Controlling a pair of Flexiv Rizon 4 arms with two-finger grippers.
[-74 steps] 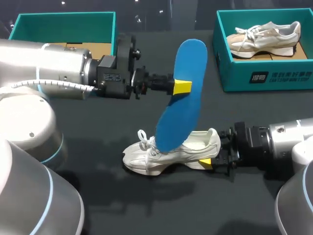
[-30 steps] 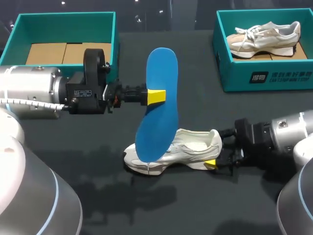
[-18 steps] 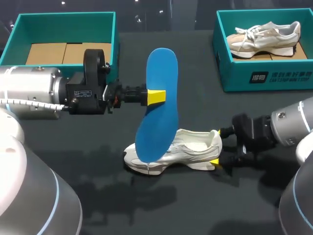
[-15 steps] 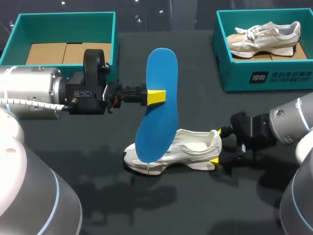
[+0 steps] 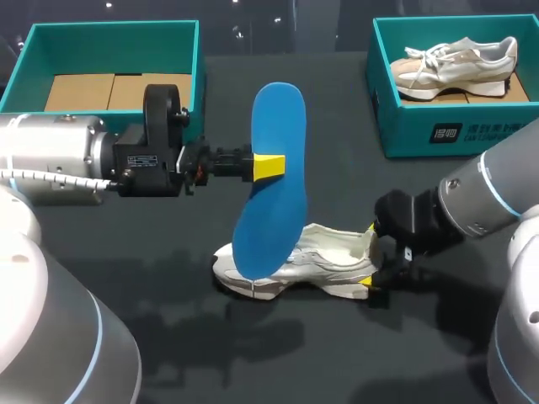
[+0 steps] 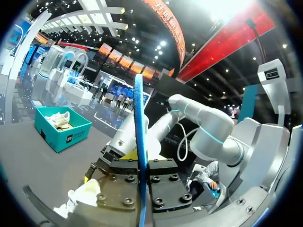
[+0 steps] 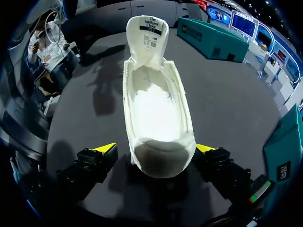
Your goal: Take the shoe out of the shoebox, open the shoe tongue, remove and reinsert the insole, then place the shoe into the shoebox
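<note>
Nearest the robot, on the dark table (image 5: 337,353), the white shoe (image 5: 295,263) lies on its sole with its heel (image 7: 163,158) toward the right gripper (image 5: 370,263). That claw stands apart. Its yellow-tipped fingers (image 7: 105,150) straddle the heel, one just beside it and the other with a clear gap, so it brackets the shoe without clamping it. It is probably placed there to steady the shoe for reinsertion. The right wrist view shows the tongue (image 7: 147,29) pulled up and forward, leaving the bare inside open. Just beyond and above the shoe, the left gripper (image 5: 269,166) is clamped on the blue insole (image 5: 271,215) at mid-length. It holds the insole on edge and nearly upright, with the lower end hanging over the laces. That looks like a good pose for sliding it toe-first into the opening. At the far edge, well apart, an empty teal shoebox (image 5: 109,25) sits on the left. A second teal shoebox (image 5: 455,130) on the right holds another shoe (image 5: 455,61).
</note>
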